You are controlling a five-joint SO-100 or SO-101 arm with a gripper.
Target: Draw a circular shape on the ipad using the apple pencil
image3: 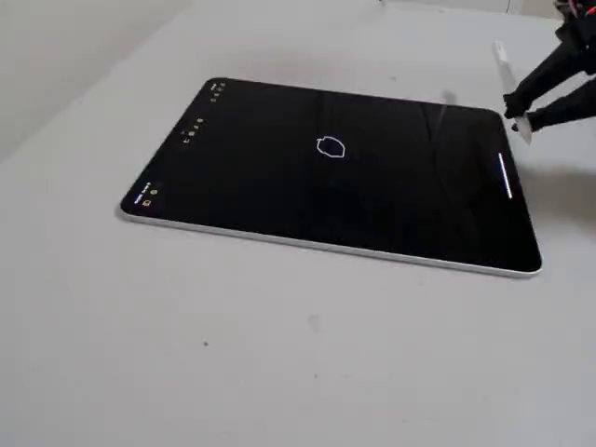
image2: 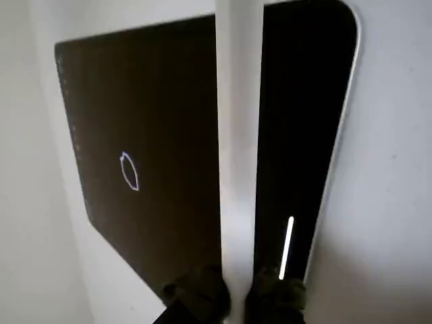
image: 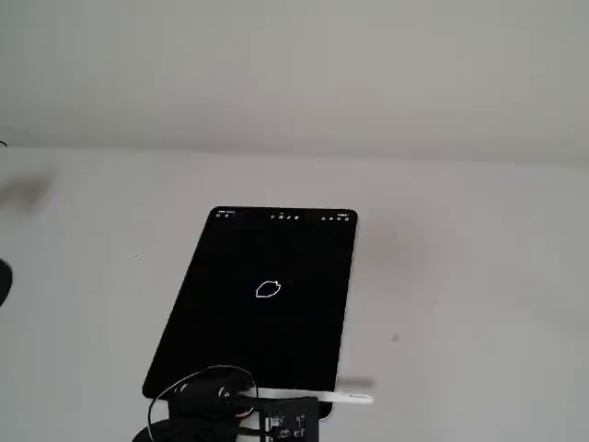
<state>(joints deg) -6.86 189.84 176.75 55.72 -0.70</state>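
Here the ipad [image: 262, 304] lies flat on a pale counter [image: 460, 276], screen dark, icon row along its far short side in a fixed view. In another fixed view the ipad [image3: 354, 177] sits with bare counter [image3: 279, 354] on every side; the widest open stretch is toward 6 o'clock, and more lies toward 9 o'clock. The silver edge [image3: 326, 244] along the near long side is fully clear of anything. The icon side points to 9 o'clock there; the side with the white bar [image3: 506, 176] points to 3 o'clock.

The circle [image: 268, 290] is a thin white lopsided loop near mid-screen, a little toward the icon end. Circle [image3: 331, 147] in the other fixed view sits up-screen of centre; in the wrist view the circle [image2: 129, 171] is at about 9 o'clock of the frame.

Hand [image3: 521, 119]: dark fingers at the 2 o'clock corner of that fixed view, just off the ipad's bar-end short side. It is clenched on the pencil [image3: 507, 84], which shows as a blurred white stick. In the wrist view the pencil [image2: 238, 135] runs straight from 6 to 12 o'clock across the ipad [image2: 169, 101], pinched between two dark fingers [image2: 202, 297] at the bottom edge. The tip is out of frame there, so I cannot tell if it is in contact with the screen.

In the first fixed view the hand [image: 322, 400] is at 6 o'clock over the ipad's near edge, the pencil [image: 345, 398] sticking out toward 3 o'clock, well apart from the circle.
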